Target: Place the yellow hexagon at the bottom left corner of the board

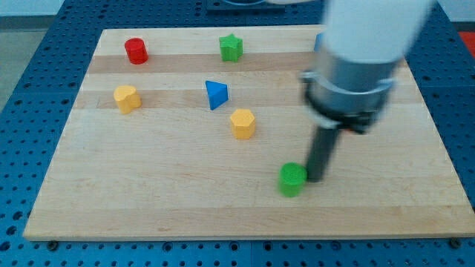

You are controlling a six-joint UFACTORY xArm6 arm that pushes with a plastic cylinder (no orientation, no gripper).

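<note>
Camera view: no claw is fitted, nothing is held; my tip (315, 178) rests beside the green block (292, 179), so approach is pending: route it to the bench-centre yellow hexagon's (243, 123) upper-right side, then push toward the bottom-left bench (148, 200) corner.

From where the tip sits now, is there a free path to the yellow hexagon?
Probably yes. My tip rests against the green block, on its right. The yellow hexagon lies up and to the view's left, with bare board between; only the green block needs skirting.

My tip (315, 178) touches the green block (292, 179), well right of the yellow hexagon (243, 123).
</note>
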